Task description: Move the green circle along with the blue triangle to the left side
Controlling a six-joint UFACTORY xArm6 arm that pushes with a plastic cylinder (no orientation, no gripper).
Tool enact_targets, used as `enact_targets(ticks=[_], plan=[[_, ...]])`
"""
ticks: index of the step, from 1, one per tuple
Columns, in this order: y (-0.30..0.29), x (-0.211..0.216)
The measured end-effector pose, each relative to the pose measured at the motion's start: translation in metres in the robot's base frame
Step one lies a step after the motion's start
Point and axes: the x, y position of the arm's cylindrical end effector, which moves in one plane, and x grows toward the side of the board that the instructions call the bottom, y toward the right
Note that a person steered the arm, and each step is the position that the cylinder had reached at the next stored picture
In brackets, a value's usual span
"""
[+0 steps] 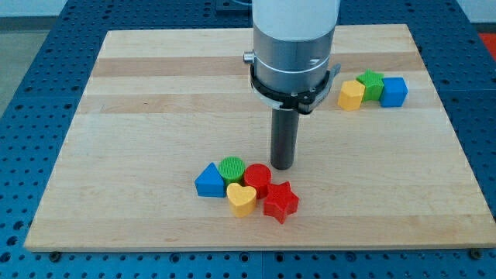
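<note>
The wooden board (pixel 139 116) fills most of the view, its four edges all visible against a blue perforated bench (pixel 31 46). The arm (pixel 294 46) comes down from the view's top centre, and the tip (pixel 282 167) rests on the board just above and to the right of a tight cluster near the view's bottom centre. There are no jaws to report: the rod only pushes, and it grasps nothing.

In that cluster the blue triangle (pixel 209 181) sits at the view's left end with the green circle (pixel 231 169) touching its right side. A red circle (pixel 257 179) lies right of the green one, a yellow heart (pixel 241 199) below them, and a red star (pixel 280 201) at the right end.

The tip appears to stand on the right of the cluster so that a leftward sweep would carry the pair. The red circle lies between tip and green circle, so it would likely get dragged along.

Left of the triangle, bare wood runs well out to the board's left edge; the bottom edge is nearer.

Near the view's top right, well apart, a yellow block (pixel 351 94), a green block (pixel 371 83) and a blue cube (pixel 394 91) sit in a row.
</note>
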Motion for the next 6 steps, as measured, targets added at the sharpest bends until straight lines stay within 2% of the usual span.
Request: enact_targets(ticks=[1, 2, 3, 5, 6], plan=[[-0.044, 0.0], [-0.044, 0.0], [-0.075, 0.0], [-0.097, 0.0], [-0.105, 0.017]])
